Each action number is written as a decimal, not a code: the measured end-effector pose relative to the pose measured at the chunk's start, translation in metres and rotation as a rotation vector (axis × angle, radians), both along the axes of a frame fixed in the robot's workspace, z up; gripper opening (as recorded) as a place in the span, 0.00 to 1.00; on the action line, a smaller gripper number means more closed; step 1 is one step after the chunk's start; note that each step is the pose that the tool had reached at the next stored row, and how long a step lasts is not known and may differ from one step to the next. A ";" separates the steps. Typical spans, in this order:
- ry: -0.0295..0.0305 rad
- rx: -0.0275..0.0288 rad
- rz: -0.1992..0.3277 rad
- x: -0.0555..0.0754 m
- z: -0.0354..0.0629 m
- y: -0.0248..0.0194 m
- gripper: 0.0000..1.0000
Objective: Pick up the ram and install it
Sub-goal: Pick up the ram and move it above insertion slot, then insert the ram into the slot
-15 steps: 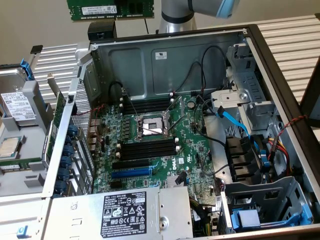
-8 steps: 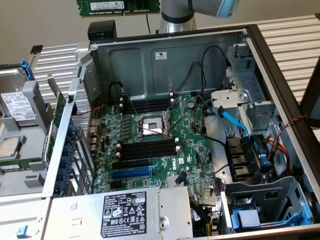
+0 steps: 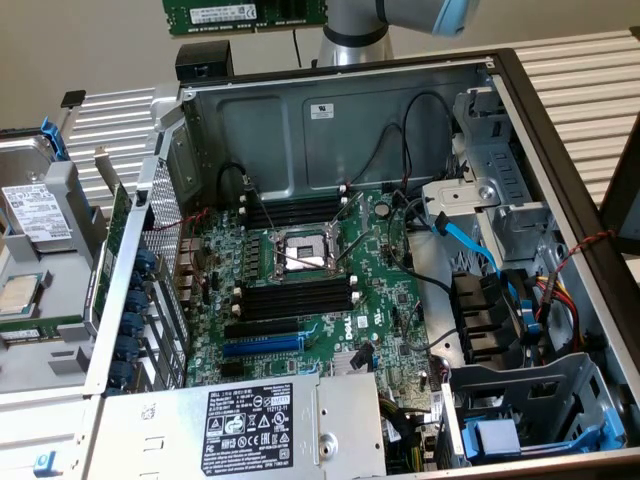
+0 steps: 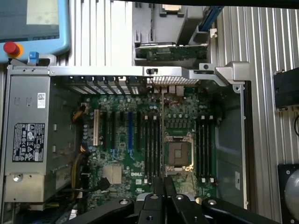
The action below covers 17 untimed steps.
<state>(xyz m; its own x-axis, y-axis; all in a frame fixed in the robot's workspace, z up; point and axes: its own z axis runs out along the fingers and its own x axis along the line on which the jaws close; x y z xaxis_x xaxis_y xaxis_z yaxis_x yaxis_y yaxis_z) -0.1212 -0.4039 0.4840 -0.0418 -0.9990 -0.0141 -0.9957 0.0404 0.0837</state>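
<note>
Ram point(image 3: 245, 15) was way up at the top edge of the exterior view, hanging level in the air above the back wall of the open computer case point(image 3: 340, 110), green board with its white label facing the camera, just beside the robot arm point(image 3: 350, 30). So it was off the counter point(image 3: 570, 70) and well apart from the motherboard point(image 3: 390, 300) below. In the wrist view the tool point(image 4: 163, 179) was looking straight down into the case with its fingers point(image 4: 156, 186) pinched nearly together, and a thin dark edge ran out from between them, which I took to be the stick seen edge-on, so it was clamped on the ram. Down on the board, the long black slots with white end clips point(image 3: 295, 212) sat on either side of the CPU socket point(image 3: 300, 252), the second bank point(image 3: 295, 297) being the one nearer the blue expansion slot point(image 3: 262, 345). Grey power supply point(image 3: 250, 420) with its black label filled the near corner of the case. Over on the exterior view's left a hard drive point(image 3: 35, 210) sat in a grey bracket outside the case.
</note>
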 end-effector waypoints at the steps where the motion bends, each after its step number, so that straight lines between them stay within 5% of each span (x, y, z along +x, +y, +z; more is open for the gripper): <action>1: -0.0003 0.0003 0.000 0.000 -0.0001 0.0001 0.13; 17: -0.0040 0.0003 -0.010 0.003 -0.0040 0.0059 0.13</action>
<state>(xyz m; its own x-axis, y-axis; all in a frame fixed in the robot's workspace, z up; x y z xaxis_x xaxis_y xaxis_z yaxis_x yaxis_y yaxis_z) -0.1178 -0.3980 0.4799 -0.0516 -0.9986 -0.0146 -0.9955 0.0503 0.0797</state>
